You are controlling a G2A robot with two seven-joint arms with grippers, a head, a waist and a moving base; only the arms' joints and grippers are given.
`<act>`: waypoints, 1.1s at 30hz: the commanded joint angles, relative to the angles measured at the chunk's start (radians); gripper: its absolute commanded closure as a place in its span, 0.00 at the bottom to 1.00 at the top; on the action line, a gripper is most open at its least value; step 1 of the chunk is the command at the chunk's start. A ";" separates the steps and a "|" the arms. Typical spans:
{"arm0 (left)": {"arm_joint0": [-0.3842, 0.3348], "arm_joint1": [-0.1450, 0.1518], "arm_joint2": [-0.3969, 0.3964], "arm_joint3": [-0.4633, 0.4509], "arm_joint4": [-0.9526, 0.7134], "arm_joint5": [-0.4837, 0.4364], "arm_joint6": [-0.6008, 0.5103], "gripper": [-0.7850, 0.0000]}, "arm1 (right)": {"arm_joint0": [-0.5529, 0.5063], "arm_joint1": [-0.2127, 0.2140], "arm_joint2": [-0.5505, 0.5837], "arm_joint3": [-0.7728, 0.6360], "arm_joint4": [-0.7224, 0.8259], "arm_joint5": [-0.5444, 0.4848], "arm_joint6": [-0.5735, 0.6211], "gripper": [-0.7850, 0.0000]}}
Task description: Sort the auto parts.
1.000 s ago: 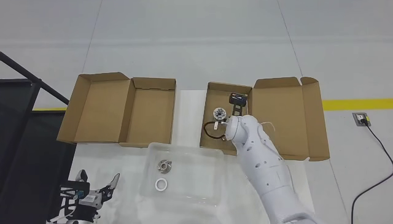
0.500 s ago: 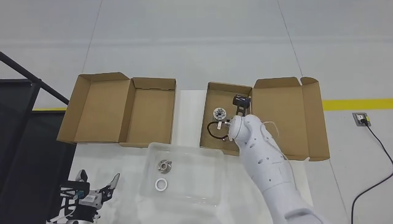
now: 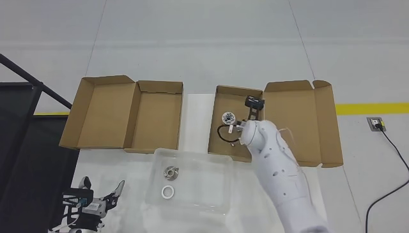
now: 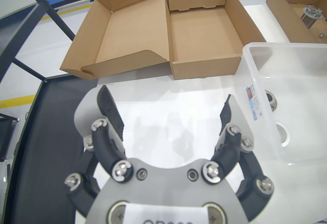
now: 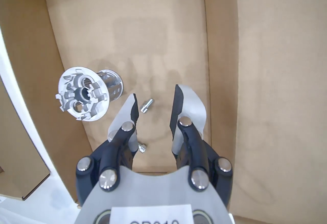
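Note:
My right gripper [image 5: 155, 103] [image 3: 254, 104] hangs open over the floor of the right cardboard box [image 3: 238, 94] [image 5: 143, 18]. A small silver bolt [image 5: 146, 105] lies on the box floor between its fingers, and a second bolt [image 5: 142, 147] lies closer to the wrist. A silver flanged hub [image 5: 84, 93] [image 3: 227, 117] rests in the same box beside them. In the clear plastic bin [image 3: 217, 166] [image 4: 255, 77] lie a metal fitting [image 3: 170, 172] [image 4: 270, 103] and a white ring [image 3: 168, 191] [image 4: 282, 133]. My left gripper [image 4: 166, 105] [image 3: 101, 198] stands open above the table's near left corner, holding nothing.
The left cardboard box [image 3: 156, 115] [image 4: 204, 31] stands open with its lid [image 3: 102, 112] folded out. The right box's lid [image 3: 300, 121] lies flat to the right. A black cable [image 3: 220, 134] loops from my right wrist over the right box. A dark frame [image 4: 30, 97] borders the table's left side.
My right gripper has shifted a little to the right and slightly toward the near side inside the right box. The left arm has kept still.

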 commanded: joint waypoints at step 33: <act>0.000 0.000 0.000 0.000 0.000 0.000 0.000 0.00 | -0.354 0.003 -0.441 -0.774 -0.126 -0.378 0.373 0.00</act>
